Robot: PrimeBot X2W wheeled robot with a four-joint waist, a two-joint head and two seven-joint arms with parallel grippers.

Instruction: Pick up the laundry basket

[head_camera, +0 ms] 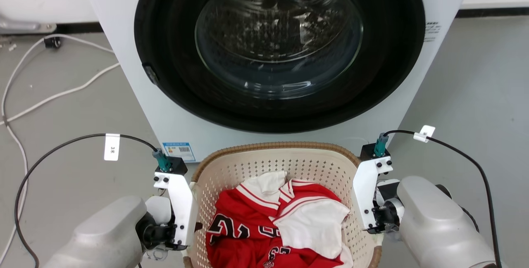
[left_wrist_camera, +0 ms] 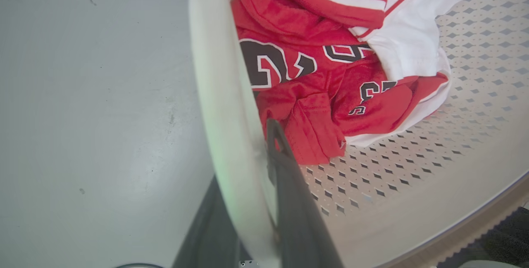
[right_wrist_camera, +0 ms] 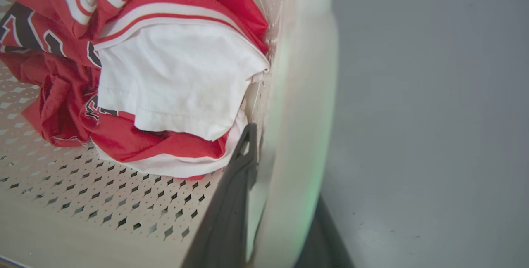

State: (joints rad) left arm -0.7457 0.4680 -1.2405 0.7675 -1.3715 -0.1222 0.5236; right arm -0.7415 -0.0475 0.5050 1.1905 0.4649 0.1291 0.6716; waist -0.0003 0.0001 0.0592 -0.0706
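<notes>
The laundry basket (head_camera: 272, 164): cream perforated plastic, rounded-rectangular, with a brown woven-look rim, holding crumpled red-and-white jerseys (head_camera: 264, 222) with black numerals; located centre, just near of the white washing machine (head_camera: 272, 45) with its round, black-ringed glass door. Left gripper (left_wrist_camera: 244, 156) and right gripper (right_wrist_camera: 285, 169): each closed onto a smooth white side handle (left_wrist_camera: 219, 94), one dark finger inside the wall and one outside. Surroundings: smooth grey floor (head_camera: 475, 86), lightly scuffed, with white cables (head_camera: 62, 92) trailing at far left.

Cream perforated laundry basket (head_camera: 264, 164), red-and-white jersey (head_camera: 244, 218)
</notes>
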